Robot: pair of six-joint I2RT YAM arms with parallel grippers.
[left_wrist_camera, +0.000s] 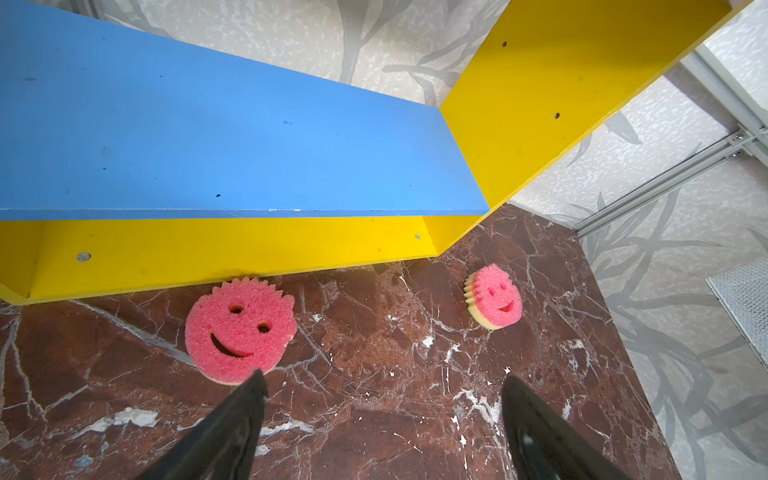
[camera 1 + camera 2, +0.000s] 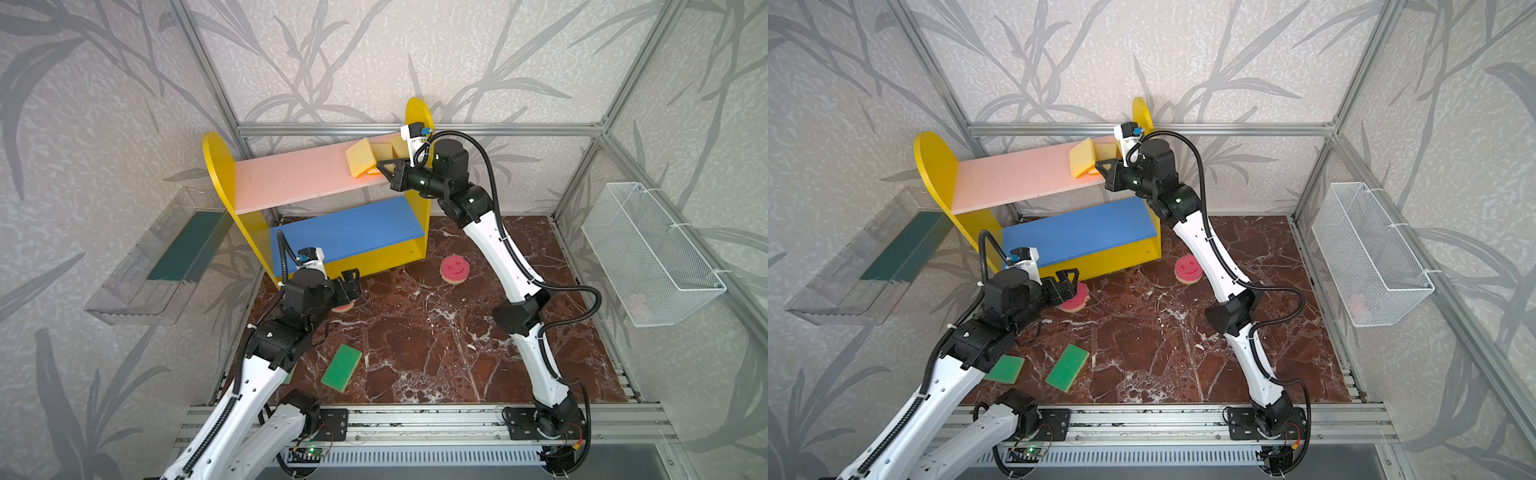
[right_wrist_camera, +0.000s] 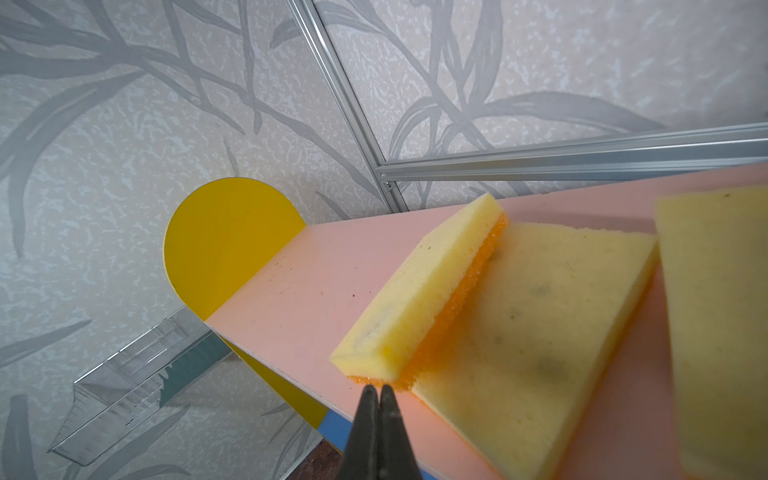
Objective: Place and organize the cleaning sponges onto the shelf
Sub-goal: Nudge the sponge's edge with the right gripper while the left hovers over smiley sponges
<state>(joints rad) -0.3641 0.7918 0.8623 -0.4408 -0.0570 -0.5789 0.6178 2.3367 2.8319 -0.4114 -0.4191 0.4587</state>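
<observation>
Nearest: two rectangular yellow foam sponges with green scouring faces, near-left on the brown marble tabletop (image 2: 436,340). One green sponge (image 2: 1067,367) is in the open, the other green sponge (image 2: 1004,368) partly under the left arm. Left gripper (image 1: 384,378) is held well up, jaws wide apart and empty, over the round pink smiley-face sponge (image 1: 240,330), which lies flat touching the yellow base of the three-tier shelf (image 2: 218,174). Second pink smiley sponge (image 1: 494,297) lies further right, near the shelf's right corner but apart from it. The left one sits off-centre, at one fingertip rather than between both. My call: shift left until it's mid-gap, drop to the tabletop, and close side to side across the disc, since the shelf base blocks its far edge. Squeeze lightly, foam gives. Blue middle board (image 2: 349,228) is bare, the obvious drop spot. Right gripper (image 3: 378,390) is pinched together on nothing, tip at the orange scouring edge of a tilted yellow sponge (image 3: 419,291) on the right end of the pink upper board (image 2: 291,178); touching or just short, can't tell. It leans on a flat yellow sponge (image 3: 532,324), with a third yellow sponge (image 3: 715,311) beside that, furthest right. Looks like a tidy-up nudge: push low and slow along the board, not toward its near edge, or the sponge goes over.
</observation>
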